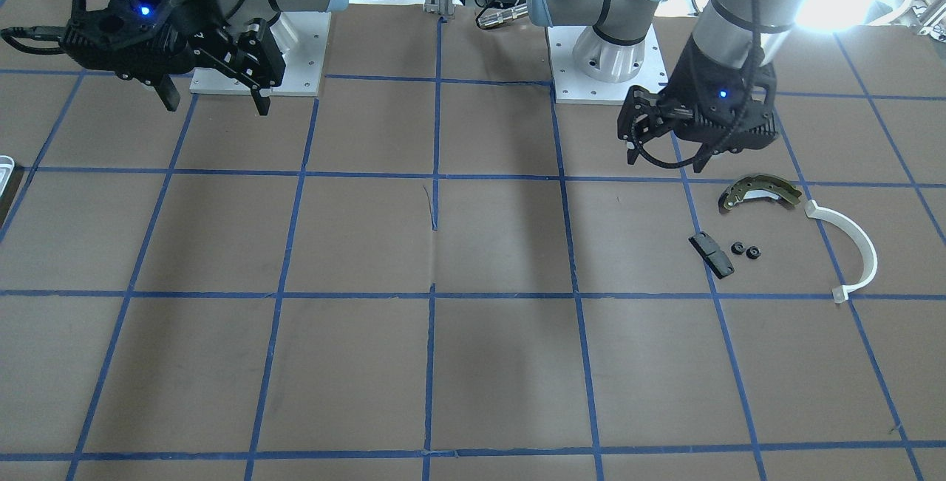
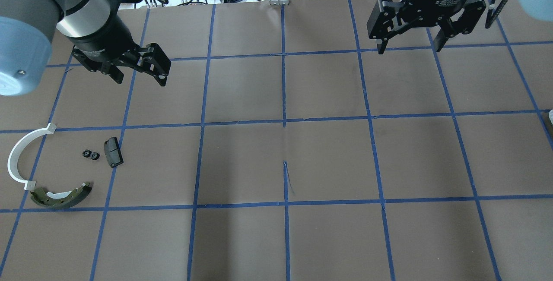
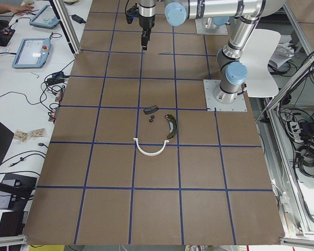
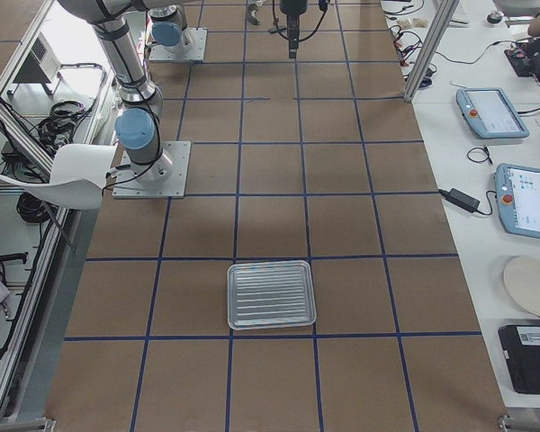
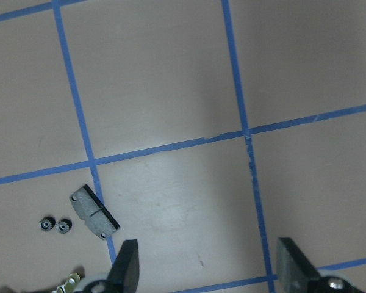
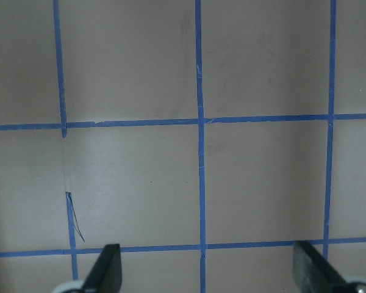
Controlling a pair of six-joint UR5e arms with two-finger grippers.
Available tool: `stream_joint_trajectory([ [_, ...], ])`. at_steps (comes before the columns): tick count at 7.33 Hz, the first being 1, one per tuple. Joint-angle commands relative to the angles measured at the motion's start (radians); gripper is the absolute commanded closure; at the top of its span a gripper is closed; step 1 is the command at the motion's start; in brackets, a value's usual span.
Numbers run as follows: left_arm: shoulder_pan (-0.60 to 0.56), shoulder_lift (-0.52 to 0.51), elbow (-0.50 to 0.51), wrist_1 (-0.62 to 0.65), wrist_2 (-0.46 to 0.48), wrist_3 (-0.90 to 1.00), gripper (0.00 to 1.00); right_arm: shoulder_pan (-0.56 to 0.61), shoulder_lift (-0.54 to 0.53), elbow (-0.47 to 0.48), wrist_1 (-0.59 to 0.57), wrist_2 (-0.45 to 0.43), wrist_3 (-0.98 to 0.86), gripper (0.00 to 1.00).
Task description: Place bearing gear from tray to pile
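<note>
Two small black bearing gears (image 2: 90, 155) lie side by side on the table next to the black oblong block (image 2: 113, 152); they also show in the left wrist view (image 5: 55, 225). The pile holds these, an olive brake shoe (image 2: 60, 197) and a white half-ring (image 2: 19, 160). My left gripper (image 2: 141, 81) is open and empty, raised above the table beyond the pile. My right gripper (image 2: 410, 50) is open and empty, high over the far right squares. The pale tray (image 4: 271, 295) sits at the table's right end, with nothing visible in it.
The table is brown paper with a blue tape grid. The arm bases (image 1: 255, 52) stand at the robot's side. The tray's rim (image 1: 6, 167) just shows at the front view's left edge. Cables and tablets lie off the table's far side.
</note>
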Motion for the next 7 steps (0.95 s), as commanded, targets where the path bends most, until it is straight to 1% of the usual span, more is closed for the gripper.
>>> stream_joint_trajectory([
  [1, -0.003, 0.010, 0.069, -0.127, 0.008, -0.030, 0.00, 0.000, 0.000, 0.000, 0.000, 0.001, 0.000, 0.00],
  [2, -0.006, -0.018, 0.119, -0.208, 0.010, -0.037, 0.00, 0.000, 0.000, 0.000, 0.000, 0.001, 0.000, 0.00],
  [4, -0.012, -0.013, 0.120, -0.209, -0.025, -0.042, 0.00, 0.000, 0.000, 0.000, 0.000, 0.001, 0.000, 0.00],
  [7, -0.012, -0.001, 0.114, -0.218, -0.022, -0.042, 0.00, 0.000, 0.000, 0.000, 0.000, 0.001, 0.000, 0.00],
])
